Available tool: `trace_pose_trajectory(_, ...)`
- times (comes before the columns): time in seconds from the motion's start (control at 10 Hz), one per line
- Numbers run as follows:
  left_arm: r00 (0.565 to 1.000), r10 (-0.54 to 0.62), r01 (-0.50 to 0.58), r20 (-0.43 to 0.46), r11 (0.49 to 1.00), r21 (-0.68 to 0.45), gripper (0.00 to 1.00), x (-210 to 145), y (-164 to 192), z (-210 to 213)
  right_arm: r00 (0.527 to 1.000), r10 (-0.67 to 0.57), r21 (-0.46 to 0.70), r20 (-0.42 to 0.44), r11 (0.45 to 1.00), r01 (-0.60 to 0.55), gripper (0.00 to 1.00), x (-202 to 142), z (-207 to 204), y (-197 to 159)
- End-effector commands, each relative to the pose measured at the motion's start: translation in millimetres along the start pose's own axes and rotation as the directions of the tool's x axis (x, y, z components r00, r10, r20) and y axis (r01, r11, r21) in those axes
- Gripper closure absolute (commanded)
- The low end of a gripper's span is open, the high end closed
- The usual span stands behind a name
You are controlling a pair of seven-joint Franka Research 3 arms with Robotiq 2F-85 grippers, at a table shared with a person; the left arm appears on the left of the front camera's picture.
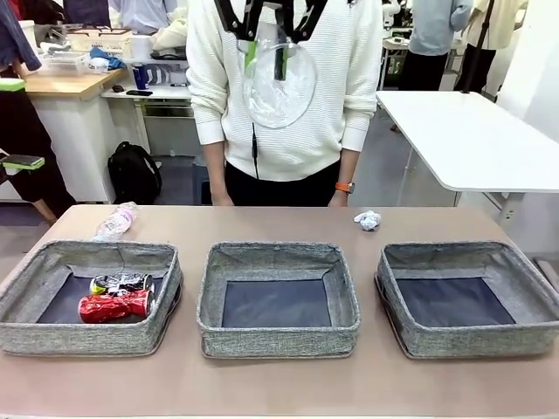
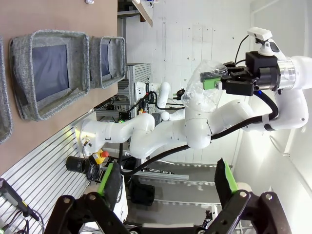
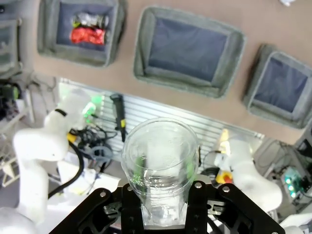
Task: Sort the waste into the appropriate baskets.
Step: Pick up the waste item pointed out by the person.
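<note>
The right hand point(image 1: 267, 58) hangs high over the middle of the table point(image 1: 279, 384), its fingers closed on a clear plastic cup point(image 1: 279, 83); the top edge of the front view cuts off its upper part. The cup's see-through wall is hard to trace against the white jumper of the person point(image 1: 349, 70) standing behind. In the right wrist view the cup covers most of the fingers (a green pad shows through it).

The left hand point(image 2: 168, 180) is open, holding nothing, with its finger bases cut off by the picture's bottom edge.

In the left basket point(image 1: 87, 336) lie a crushed red can point(image 1: 115, 305) and, touching it behind, a crushed dark printed can point(image 1: 122, 283), whose print is too small to read. The middle basket point(image 1: 278, 336) and right basket point(image 1: 472, 336) show bare dark bottoms.

A clear plastic bottle point(image 1: 115, 221) lies on the table behind the left basket, its cap hard to make out. A crumpled white paper ball point(image 1: 368, 219) sits near the far edge.
</note>
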State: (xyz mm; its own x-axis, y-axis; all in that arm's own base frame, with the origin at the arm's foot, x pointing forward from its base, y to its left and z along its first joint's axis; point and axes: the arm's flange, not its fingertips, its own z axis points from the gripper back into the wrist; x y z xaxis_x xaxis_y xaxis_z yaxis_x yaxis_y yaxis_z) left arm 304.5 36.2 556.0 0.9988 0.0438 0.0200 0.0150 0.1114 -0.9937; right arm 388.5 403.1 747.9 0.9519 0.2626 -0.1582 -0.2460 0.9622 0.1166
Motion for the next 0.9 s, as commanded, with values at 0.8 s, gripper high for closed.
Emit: trace_pose_trajectory(0.8,1.0,-0.021,0.021,-0.003,1.0,-0.022,0.0,-0.4,-0.6,0.3,1.0,0.0,0.0,0.0,1.0,0.0,0.65,0.0,0.0,0.0)
